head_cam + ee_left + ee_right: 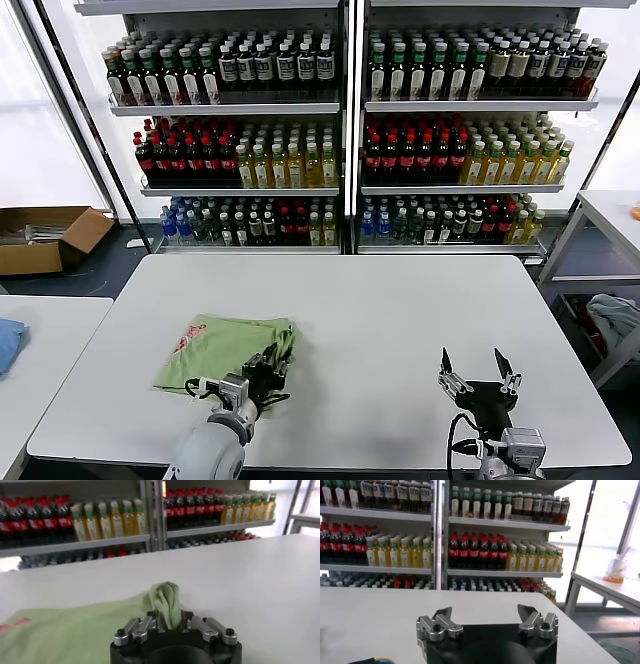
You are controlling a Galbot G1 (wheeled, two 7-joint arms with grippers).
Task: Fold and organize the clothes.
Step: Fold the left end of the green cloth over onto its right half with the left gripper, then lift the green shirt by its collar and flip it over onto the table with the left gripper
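Observation:
The light green polo shirt (222, 348) lies folded on the white table (400, 310) at the front left, its red-and-white print (187, 342) facing up near the left side. My left gripper (262, 372) sits at the shirt's front right corner and is opening around a bunched fold of the green fabric (167, 600), which rises between its fingers in the left wrist view. The shirt spreads away flat on the table (65, 630). My right gripper (478, 368) is open and empty above the table's front right, well apart from the shirt; its fingertips (445, 614) stand wide apart.
Shelves of bottles (340, 130) stand behind the table. A second table with a blue cloth (8, 340) is at the left, a cardboard box (45, 238) on the floor behind it. Another table (610, 215) and a grey-white cloth bundle (615, 320) are at the right.

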